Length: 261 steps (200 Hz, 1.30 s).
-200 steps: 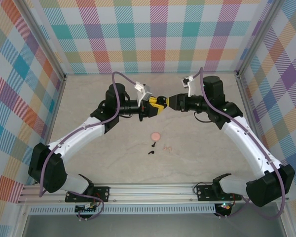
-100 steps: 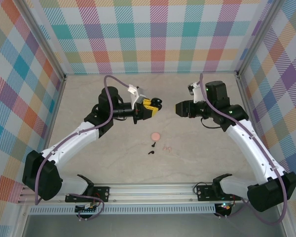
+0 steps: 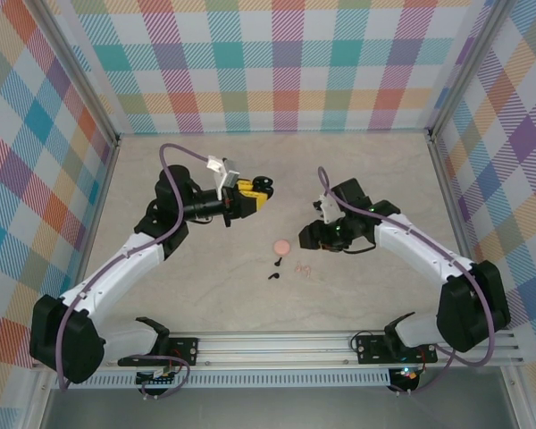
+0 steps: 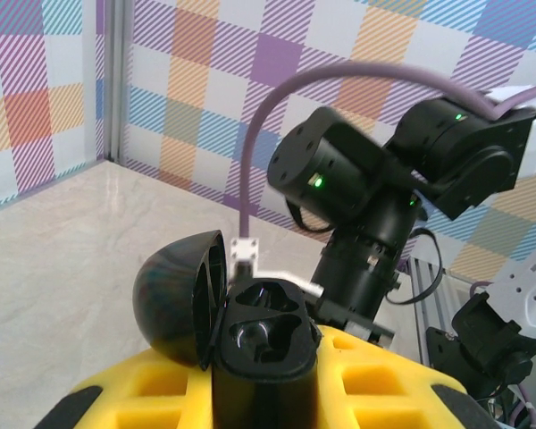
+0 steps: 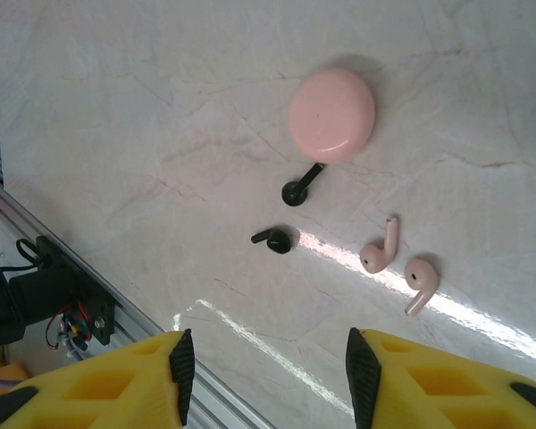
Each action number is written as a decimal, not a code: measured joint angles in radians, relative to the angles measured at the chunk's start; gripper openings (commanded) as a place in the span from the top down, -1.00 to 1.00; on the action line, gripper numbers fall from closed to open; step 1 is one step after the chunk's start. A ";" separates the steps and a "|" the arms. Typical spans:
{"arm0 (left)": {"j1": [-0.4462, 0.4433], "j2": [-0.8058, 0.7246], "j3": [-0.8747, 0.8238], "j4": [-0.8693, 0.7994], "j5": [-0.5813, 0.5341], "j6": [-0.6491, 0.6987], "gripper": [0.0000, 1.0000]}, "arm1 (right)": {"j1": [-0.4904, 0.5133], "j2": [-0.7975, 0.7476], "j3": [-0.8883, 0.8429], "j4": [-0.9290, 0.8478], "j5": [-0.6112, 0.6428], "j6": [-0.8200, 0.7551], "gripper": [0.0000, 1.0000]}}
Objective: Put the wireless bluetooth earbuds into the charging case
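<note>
Top external: our arms have parted. Left gripper (image 3: 250, 190) grasps the open black charging case (image 4: 261, 332); right gripper (image 5: 266, 362), released, hovers at three o'clock of pink case (image 3: 282, 245).

Pastel plaid walls (image 3: 286, 63), marbled beige tabletop (image 3: 339, 304)

On the surface (image 3: 375, 170), a closed round case (image 3: 282, 246) lies near the middle. Just at its 6 o'clock lie two earbuds (image 3: 275, 262), one before the other. At its 4 o'clock, two more earbuds (image 3: 301, 265) lie side by side. At its 11 o'clock, an open case (image 3: 261, 185) sits between the left fingers (image 4: 384, 393).
</note>
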 measured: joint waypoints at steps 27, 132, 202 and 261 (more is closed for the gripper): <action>0.001 -0.041 -0.026 -0.002 -0.014 -0.007 0.70 | 0.055 0.059 -0.004 0.030 0.002 0.048 0.03; 0.001 -0.157 -0.047 -0.084 -0.040 0.013 0.68 | 0.192 0.350 0.116 0.078 0.074 0.185 0.23; 0.001 -0.159 -0.061 -0.095 -0.040 0.021 0.68 | 0.218 0.454 0.223 0.022 0.171 0.253 0.24; 0.001 -0.163 -0.061 -0.095 -0.040 0.031 0.68 | 0.230 0.519 0.278 -0.007 0.201 0.276 0.26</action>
